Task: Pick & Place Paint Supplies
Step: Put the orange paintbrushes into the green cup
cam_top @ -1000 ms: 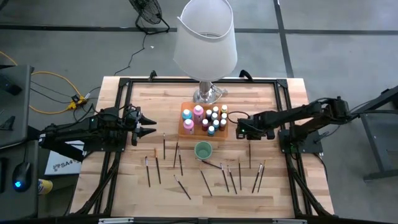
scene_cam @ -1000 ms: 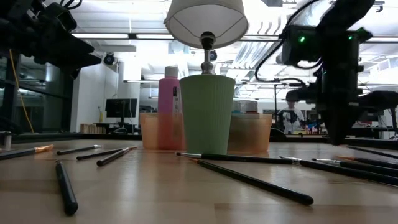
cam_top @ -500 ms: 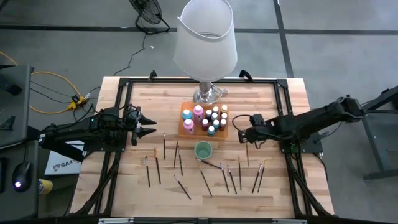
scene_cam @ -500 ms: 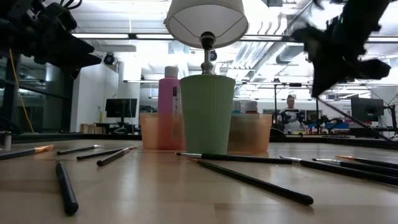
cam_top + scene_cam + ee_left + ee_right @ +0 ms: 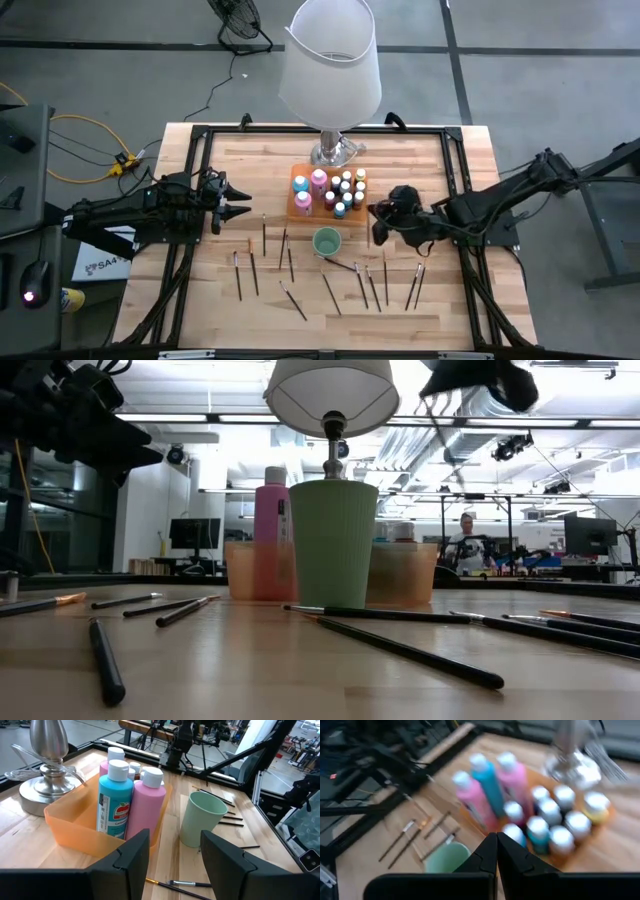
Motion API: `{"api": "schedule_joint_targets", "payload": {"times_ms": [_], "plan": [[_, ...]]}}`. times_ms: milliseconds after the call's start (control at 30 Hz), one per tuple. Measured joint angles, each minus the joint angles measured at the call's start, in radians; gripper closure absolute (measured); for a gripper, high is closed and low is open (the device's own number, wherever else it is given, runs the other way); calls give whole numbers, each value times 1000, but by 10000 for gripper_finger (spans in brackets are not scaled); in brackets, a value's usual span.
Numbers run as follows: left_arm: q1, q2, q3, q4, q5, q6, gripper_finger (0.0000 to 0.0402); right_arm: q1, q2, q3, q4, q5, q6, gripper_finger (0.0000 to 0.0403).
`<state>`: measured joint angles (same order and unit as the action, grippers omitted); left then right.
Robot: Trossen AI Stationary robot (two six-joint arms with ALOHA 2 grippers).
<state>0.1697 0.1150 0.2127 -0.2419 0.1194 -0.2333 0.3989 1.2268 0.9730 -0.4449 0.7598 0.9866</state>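
Small paint bottles (image 5: pixel 345 190) and taller pink and teal bottles (image 5: pixel 116 800) stand in an orange tray (image 5: pixel 294 206) mid-table. A green cup (image 5: pixel 326 241) stands upright just in front of it. Thin dark brushes (image 5: pixel 290 265) lie flat across the near half of the table. My right gripper (image 5: pixel 374 214) hovers high, right of the cup, shut on one thin brush (image 5: pixel 368 233). My left gripper (image 5: pixel 238 201) stays open above the table's left side, with nothing between its fingers (image 5: pixel 135 855). My right gripper pinches a thin dark brush between its two shut fingers (image 5: pixel 487 851). The gripper's own body hides which part of the brush it has. The brush (image 5: pixel 368 236) is lifted clear of the table and runs from the fingers toward the near edge.
A big white-shaded lamp (image 5: pixel 330 60) on a silver foot (image 5: pixel 47 790) stands behind the tray. More brushes (image 5: pixel 400 285) lie near right. A black frame (image 5: pixel 200 135) runs round the table. A person (image 5: pixel 466 545) stands far off in the room behind.
My right gripper has risen high off the table with the brush, rolled and tipped from pointing down to slanting, and drifted left toward the cup. The brush that lay right of the cup is now lifted clear. The gripper stayed shut.
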Motion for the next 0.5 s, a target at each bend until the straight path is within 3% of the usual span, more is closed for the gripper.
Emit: {"api": "schedule_joint_targets", "payload": {"times_ms": [200,500], "plan": [[0,0,0,0,0,0,229,-1,112,71,215,48,-226,400],[0,0,0,0,0,0,229,-18,282,223,303,52,-391,401]]}}
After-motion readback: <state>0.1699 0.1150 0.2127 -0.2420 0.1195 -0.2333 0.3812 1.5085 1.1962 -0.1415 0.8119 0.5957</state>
